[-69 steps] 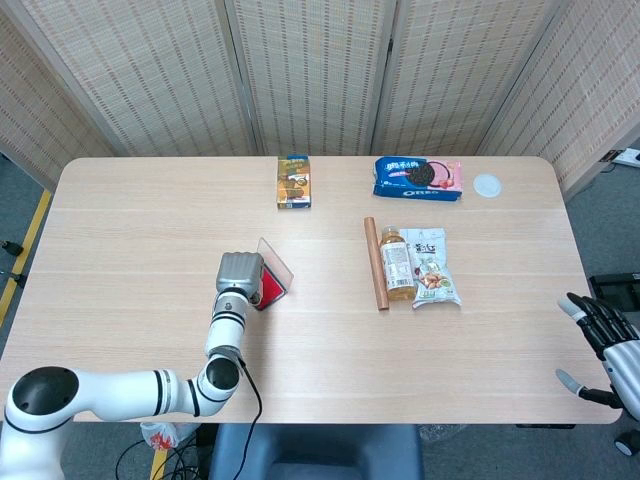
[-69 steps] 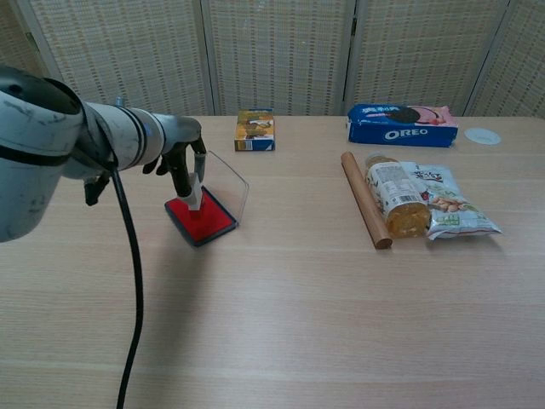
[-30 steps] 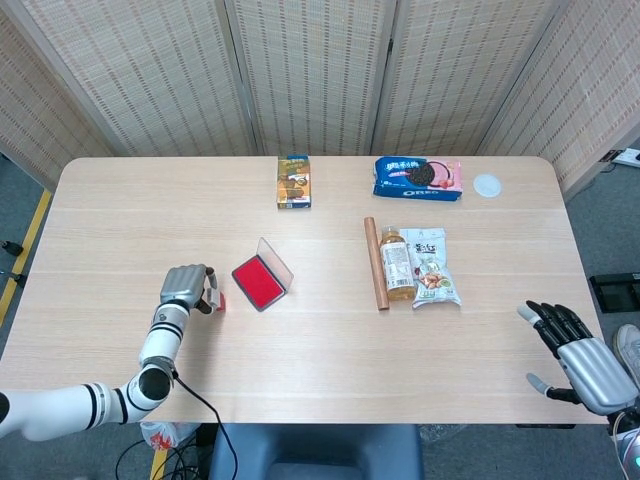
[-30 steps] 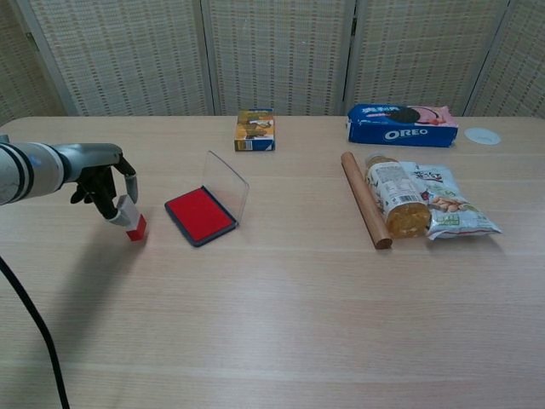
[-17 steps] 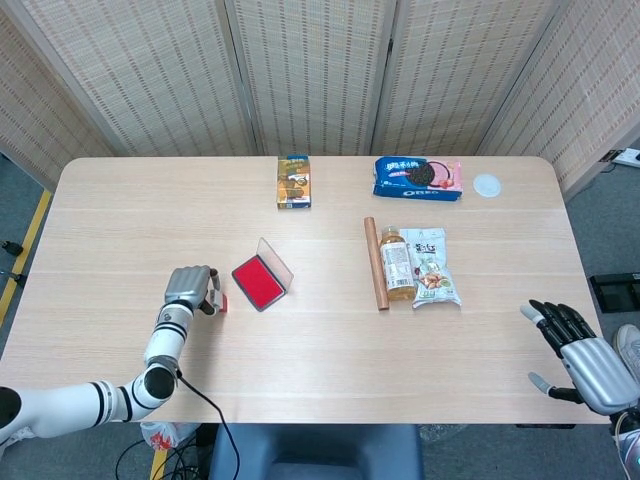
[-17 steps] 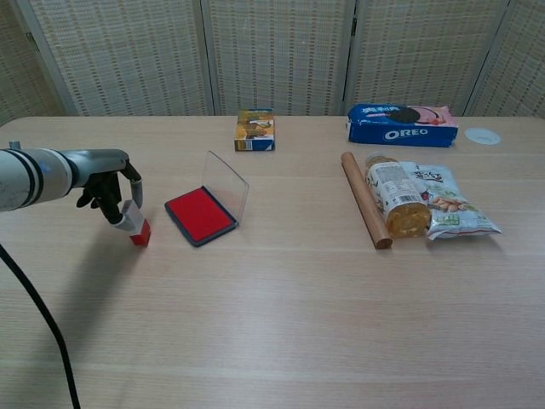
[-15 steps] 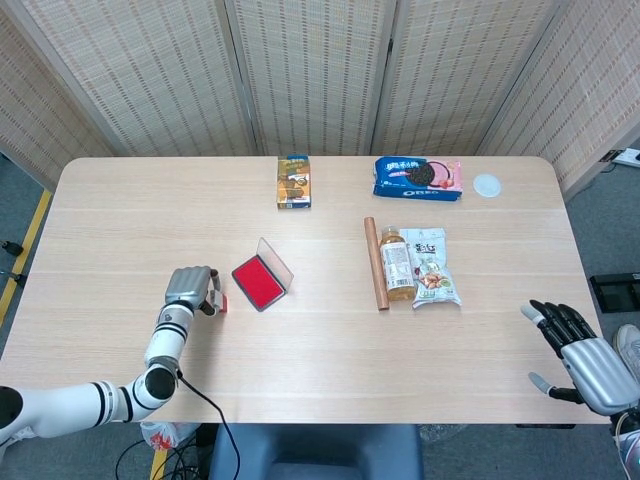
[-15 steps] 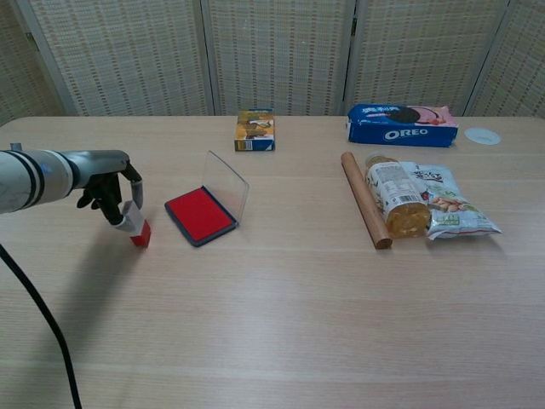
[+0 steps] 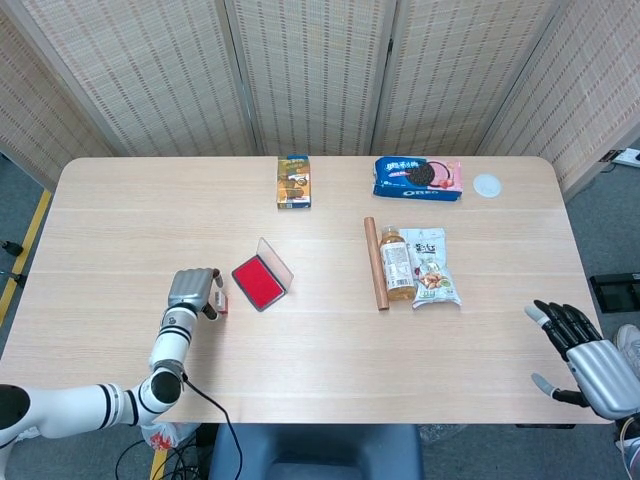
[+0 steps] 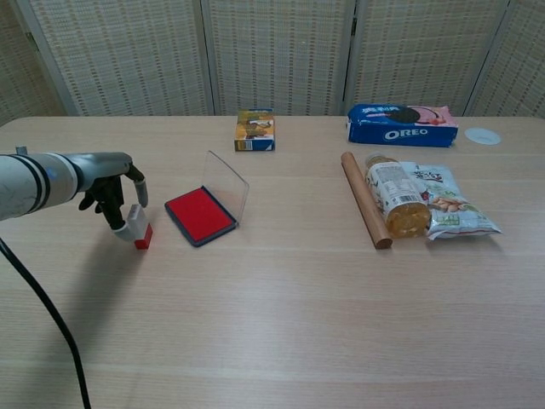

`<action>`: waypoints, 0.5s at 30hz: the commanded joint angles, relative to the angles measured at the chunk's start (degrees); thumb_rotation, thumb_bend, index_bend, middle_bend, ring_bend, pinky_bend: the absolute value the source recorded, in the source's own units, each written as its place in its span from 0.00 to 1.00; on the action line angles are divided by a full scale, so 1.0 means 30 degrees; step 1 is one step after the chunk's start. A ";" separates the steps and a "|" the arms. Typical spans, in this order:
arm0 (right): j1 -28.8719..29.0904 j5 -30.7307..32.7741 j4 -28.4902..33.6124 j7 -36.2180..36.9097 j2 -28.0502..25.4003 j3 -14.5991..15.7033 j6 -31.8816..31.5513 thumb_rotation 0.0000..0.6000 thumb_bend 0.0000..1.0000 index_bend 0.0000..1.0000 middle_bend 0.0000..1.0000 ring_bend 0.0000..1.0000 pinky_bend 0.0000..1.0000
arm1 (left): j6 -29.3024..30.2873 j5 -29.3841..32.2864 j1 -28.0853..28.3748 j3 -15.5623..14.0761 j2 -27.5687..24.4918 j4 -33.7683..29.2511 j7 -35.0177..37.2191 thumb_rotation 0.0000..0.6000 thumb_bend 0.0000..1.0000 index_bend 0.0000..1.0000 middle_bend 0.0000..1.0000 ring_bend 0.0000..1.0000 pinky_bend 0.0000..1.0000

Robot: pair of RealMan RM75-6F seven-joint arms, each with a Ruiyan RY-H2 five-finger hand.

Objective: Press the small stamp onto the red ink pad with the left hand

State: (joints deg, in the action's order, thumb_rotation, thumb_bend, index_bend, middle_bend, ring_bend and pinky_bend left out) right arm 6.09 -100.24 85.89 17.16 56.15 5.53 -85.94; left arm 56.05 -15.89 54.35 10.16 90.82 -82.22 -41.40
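The small stamp (image 10: pixel 139 228), with a white handle and red base, stands tilted with its base on the table, left of the red ink pad (image 10: pixel 200 215). My left hand (image 10: pixel 111 189) grips its handle from above. In the head view the small stamp (image 9: pixel 221 301) pokes out to the right of the left hand (image 9: pixel 192 290), a short gap from the ink pad (image 9: pixel 258 283). The pad's clear lid (image 10: pixel 228 183) stands raised. My right hand (image 9: pixel 585 355) hangs off the table's near right corner, fingers spread and holding nothing.
A small snack box (image 9: pixel 293 181) and an Oreo pack (image 9: pixel 418 177) lie at the back. A wooden rolling pin (image 9: pixel 375 264), a bottle (image 9: pixel 397 263) and a snack bag (image 9: pixel 432 268) lie right of centre. A white disc (image 9: pixel 487 185) sits far right.
The left hand lifted the stamp off the ink pad, carried it left and lowered it to the table. Over the last half second it barely shifted. The right hand drifted slightly lower left.
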 commanded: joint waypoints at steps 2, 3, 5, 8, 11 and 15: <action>-0.0053 0.0012 -0.0034 0.0042 -0.0004 -0.0015 -0.0110 1.00 0.26 0.00 0.00 0.00 0.00 | 0.0208 -0.0070 -0.0013 0.0109 -0.0189 -0.0437 0.0024 1.00 0.13 0.37 0.99 0.71 0.77; -0.0061 0.0020 -0.0046 0.0072 -0.0005 -0.0018 -0.0127 1.00 0.26 0.00 0.00 0.00 0.00 | 0.0339 -0.0134 -0.0021 0.0152 -0.0349 -0.0713 0.0015 1.00 0.13 0.36 0.98 0.70 0.76; -0.0062 0.0034 -0.0076 0.0126 -0.0011 -0.0023 -0.0134 1.00 0.26 0.00 0.00 0.00 0.00 | 0.0839 -0.0400 -0.0071 0.0204 -0.0955 -0.1751 -0.0082 1.00 0.12 0.33 0.95 0.67 0.74; -0.0079 0.0041 -0.0105 0.0178 -0.0012 -0.0025 -0.0169 1.00 0.26 0.00 0.00 0.00 0.00 | 0.2103 -0.1198 -0.0372 0.0391 -0.2450 -0.4193 -0.0005 1.00 0.11 0.27 0.89 0.62 0.71; -0.0126 0.0078 -0.0102 0.0172 -0.0004 -0.0054 -0.0259 1.00 0.26 0.00 0.00 0.00 0.00 | 0.3723 -0.2681 -0.1133 0.0506 -0.4371 -0.7094 0.0541 1.00 0.11 0.20 0.80 0.56 0.69; -0.0203 0.0198 -0.0068 0.0053 0.0046 -0.0121 -0.0350 1.00 0.26 0.00 0.00 0.00 0.00 | 0.5457 -0.5592 -0.2919 0.0095 -0.7309 -1.0785 0.2054 1.00 0.11 0.10 0.59 0.43 0.66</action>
State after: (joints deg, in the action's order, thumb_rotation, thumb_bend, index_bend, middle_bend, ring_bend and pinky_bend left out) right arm 5.51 -99.69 85.66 17.36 56.25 5.20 -86.98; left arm 66.88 -24.92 50.41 11.07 76.87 -105.43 -39.21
